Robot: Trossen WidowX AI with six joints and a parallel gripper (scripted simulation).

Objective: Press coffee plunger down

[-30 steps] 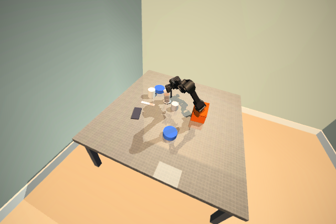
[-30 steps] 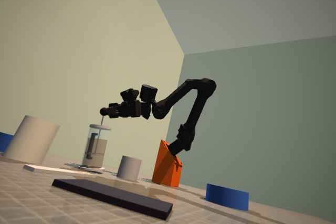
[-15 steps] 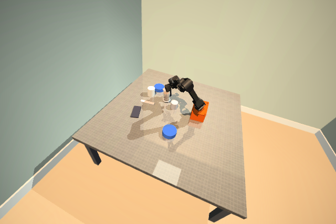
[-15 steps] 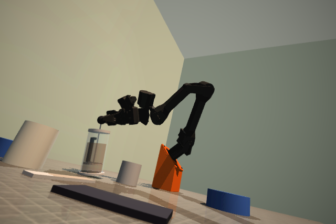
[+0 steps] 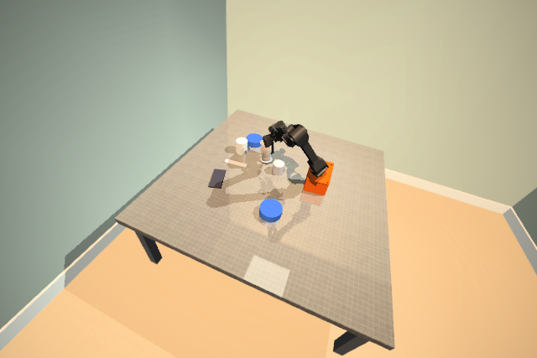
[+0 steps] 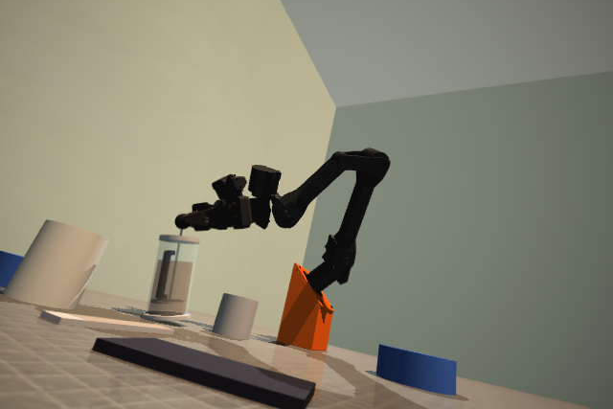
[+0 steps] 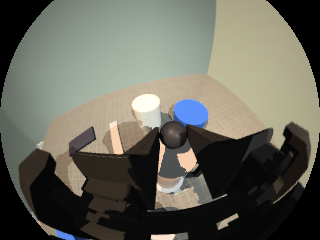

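The coffee press (image 5: 265,153) (image 6: 183,278) (image 7: 170,183) stands upright on its round base, a clear cylinder with brown contents, a pale lid and a dark handle. My gripper (image 5: 264,142) (image 6: 185,220) is shut on the round black plunger knob (image 6: 181,220) (image 7: 173,135), with one finger on each side. The knob is just above the lid (image 6: 179,238), and only a short piece of rod shows between them. Inside, the rod runs down to a dark disc (image 6: 168,300) close to the bottom. In the wrist view, the fingers hide part of the press.
A white mug (image 5: 241,145) (image 6: 56,265) (image 7: 146,108) and a blue round container (image 5: 254,139) (image 7: 190,113) stand beyond the press. A smaller pale cylinder (image 5: 278,167) (image 6: 236,316) stands nearby. Around lie a pale bar (image 5: 236,163), a dark slab (image 5: 216,179) and another blue container (image 5: 270,210).
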